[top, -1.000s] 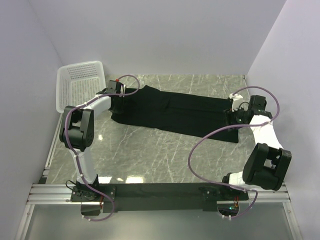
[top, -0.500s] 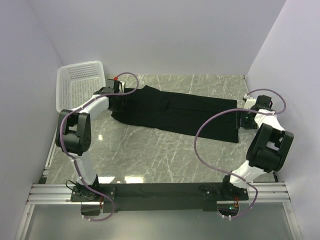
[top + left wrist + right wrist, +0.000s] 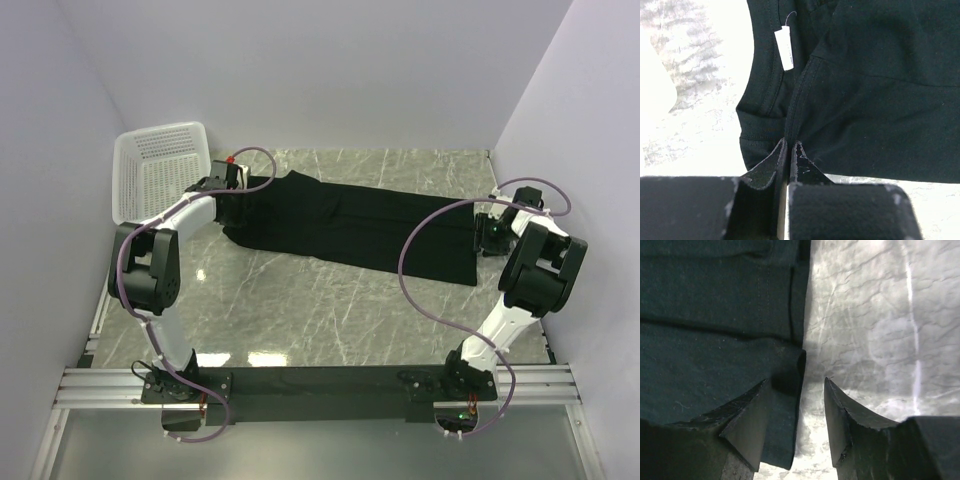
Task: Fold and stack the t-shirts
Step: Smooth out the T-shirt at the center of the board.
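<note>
From above we see the black t-shirt (image 3: 350,225) stretched in a long band across the far half of the counter (image 3: 300,300), running from beside the white basket (image 3: 165,131) in the far left corner toward the right edge. The left wrist view adds what that one hides: the left end effector (image 3: 788,147) is pinched tight on a seam below the collar's white tag (image 3: 785,48). The right wrist view shows the right end effector (image 3: 795,382) partly spread, straddling the folded hem, half over cloth and half over bare marble.
</note>
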`<state>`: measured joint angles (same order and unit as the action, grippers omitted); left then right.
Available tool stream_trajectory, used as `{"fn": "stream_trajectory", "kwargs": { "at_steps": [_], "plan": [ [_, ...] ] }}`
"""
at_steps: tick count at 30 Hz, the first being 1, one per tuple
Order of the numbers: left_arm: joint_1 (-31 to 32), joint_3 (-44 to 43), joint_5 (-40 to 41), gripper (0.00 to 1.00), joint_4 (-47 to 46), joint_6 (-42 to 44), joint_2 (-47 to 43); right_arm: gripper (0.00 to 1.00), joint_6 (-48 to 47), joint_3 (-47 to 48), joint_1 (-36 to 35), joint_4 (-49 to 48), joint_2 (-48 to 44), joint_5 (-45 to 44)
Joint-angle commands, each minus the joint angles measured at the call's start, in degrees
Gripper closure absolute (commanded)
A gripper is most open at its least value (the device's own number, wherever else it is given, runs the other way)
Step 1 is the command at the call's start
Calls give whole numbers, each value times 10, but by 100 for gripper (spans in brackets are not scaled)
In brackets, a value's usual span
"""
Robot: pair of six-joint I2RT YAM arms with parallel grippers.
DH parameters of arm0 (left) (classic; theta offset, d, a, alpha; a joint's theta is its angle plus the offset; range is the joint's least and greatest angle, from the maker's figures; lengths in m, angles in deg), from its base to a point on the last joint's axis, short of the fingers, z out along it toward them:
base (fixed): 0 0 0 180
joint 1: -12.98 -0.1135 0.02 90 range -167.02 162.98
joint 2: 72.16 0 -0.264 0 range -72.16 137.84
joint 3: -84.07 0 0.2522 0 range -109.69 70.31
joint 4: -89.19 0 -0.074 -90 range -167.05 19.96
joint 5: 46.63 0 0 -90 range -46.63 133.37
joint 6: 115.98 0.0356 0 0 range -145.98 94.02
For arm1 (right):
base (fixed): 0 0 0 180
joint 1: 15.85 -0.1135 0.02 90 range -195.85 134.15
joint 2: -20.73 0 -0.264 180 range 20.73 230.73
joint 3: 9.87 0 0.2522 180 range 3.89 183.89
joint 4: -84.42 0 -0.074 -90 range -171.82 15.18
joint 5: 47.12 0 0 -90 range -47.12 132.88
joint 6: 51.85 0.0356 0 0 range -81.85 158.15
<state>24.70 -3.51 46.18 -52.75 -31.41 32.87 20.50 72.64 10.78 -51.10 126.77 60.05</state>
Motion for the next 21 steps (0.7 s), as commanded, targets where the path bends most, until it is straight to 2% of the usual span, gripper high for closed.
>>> {"fn": "stream_trajectory", "kwargs": {
  "at_steps": [1, 5, 9, 11, 12, 13, 17, 21],
  "plan": [
    [0, -2, -11, 99, -10, -6, -24, 47, 12, 18, 3, 8, 7, 17],
    [-3, -3, -19, 99, -9, -9, -25, 49, 11, 1, 3, 6, 7, 16],
    [-6, 1, -24, 99, -11, -12, -31, 64, 9, -7, 3, 11, 0, 32],
    [-8, 5, -32, 99, -16, -16, -35, 67, 7, -12, 3, 13, -6, 37],
    [-13, 16, -43, 99, -22, -21, -45, 76, 3, -13, 3, 20, -9, 46],
    [-14, 16, -46, 99, -24, -22, -45, 76, 3, -14, 3, 21, -9, 46],
    [-19, 29, -60, 99, -30, -27, -60, 97, 3, -19, 4, 13, -21, 42],
    [-31, 47, -83, 99, -37, -33, -73, 98, 3, -25, 6, -2, -39, 27]
  ]
}}
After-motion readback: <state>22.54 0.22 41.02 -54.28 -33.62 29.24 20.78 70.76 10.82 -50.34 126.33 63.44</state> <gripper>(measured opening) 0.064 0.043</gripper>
